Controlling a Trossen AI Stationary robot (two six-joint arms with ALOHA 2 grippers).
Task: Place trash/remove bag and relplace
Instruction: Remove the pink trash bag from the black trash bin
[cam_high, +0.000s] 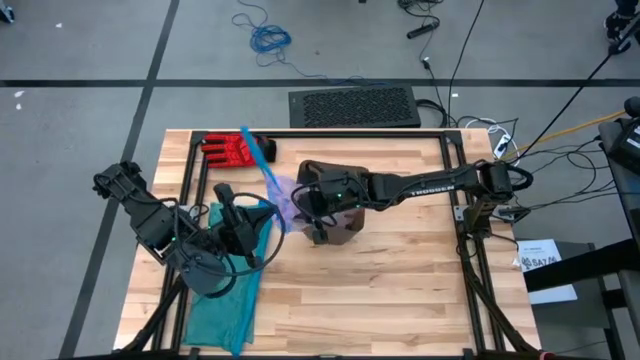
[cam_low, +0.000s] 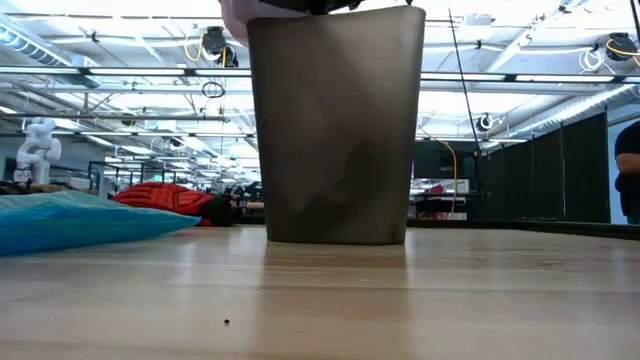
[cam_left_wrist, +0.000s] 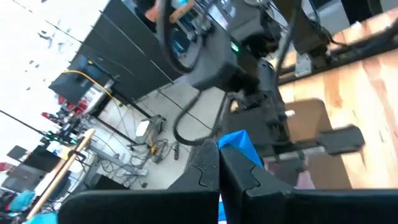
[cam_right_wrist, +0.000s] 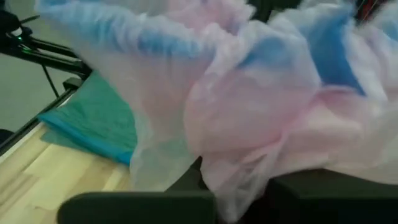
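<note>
A grey-brown translucent bin (cam_low: 335, 130) stands upright on the table. The pale pink-white bag (cam_right_wrist: 249, 106) is bunched over the bin's left rim (cam_high: 300, 195), and its blue drawstring (cam_high: 258, 160) slants toward the red glove. My left gripper (cam_high: 262, 212), left of the bin, is shut on the blue drawstring (cam_left_wrist: 239, 146). My right gripper (cam_high: 308, 218) reaches in from the table's right over the bin and is shut on the bag film. No trash shows in any view. My left gripper pinches a blue band of the drawstring (cam_left_wrist: 231, 142) between its two shut fingers, coming nearly level from the table's left. The band sticks out past the fingertips. My right gripper pinches a gathered fold of the thin pink-white film (cam_right_wrist: 233, 180) between its fingers, slanting down from the table's right. The bunched film billows above and ahead of the fingers, slack.
A teal-green plastic bag (cam_high: 225, 280) lies flat on the table's near left, under my left arm. A red glove (cam_high: 228, 152) lies at the far left. Black frame rails (cam_high: 455, 200) run along the table's sides. Bare wood lies near and right of the bin.
</note>
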